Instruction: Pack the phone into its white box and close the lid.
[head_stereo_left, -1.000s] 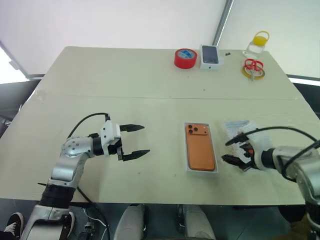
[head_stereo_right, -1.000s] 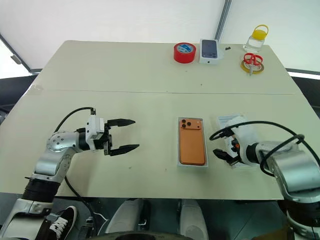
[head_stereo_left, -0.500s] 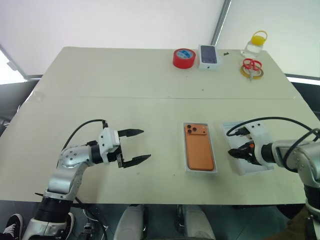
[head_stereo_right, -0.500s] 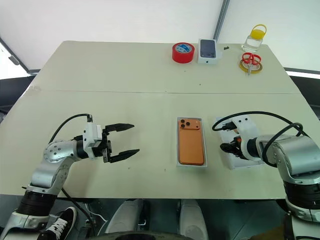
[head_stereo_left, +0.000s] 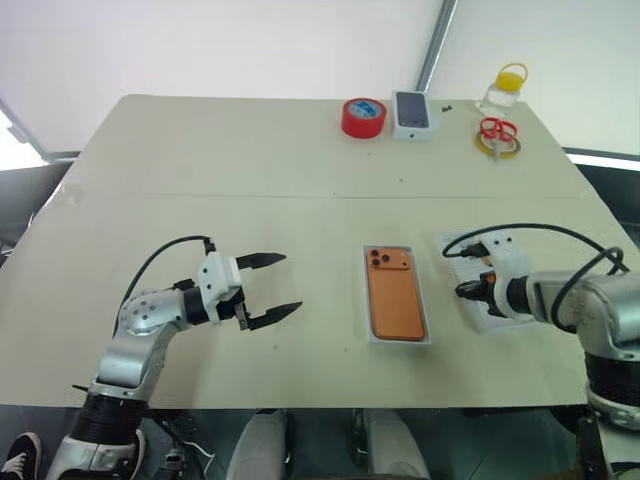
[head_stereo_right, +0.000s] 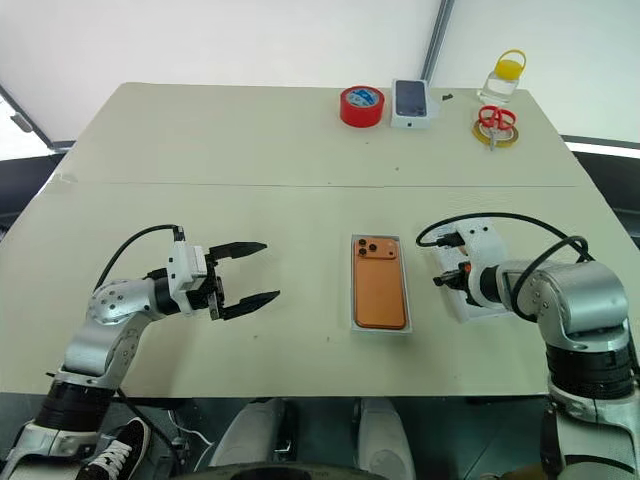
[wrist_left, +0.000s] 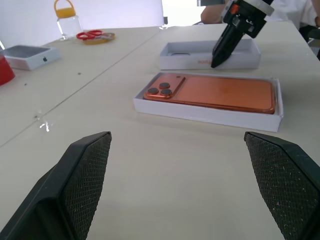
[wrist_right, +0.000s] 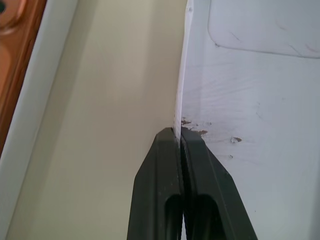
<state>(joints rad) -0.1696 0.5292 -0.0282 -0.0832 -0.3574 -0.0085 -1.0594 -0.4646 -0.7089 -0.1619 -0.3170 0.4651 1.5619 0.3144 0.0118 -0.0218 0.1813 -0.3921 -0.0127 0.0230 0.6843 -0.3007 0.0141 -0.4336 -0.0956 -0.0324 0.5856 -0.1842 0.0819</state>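
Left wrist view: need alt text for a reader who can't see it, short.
An orange phone lies camera side up in a shallow white box on a pale table. Just behind it, the right gripper is shut on the near rim of the white lid. The left gripper's open black fingers frame the foreground.

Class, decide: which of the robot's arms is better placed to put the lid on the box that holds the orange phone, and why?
The right. Its hand is already shut on the rim of the plain white tray-like lid, beside the shallow white box holding the orange phone. The left hand hangs open, farther away.
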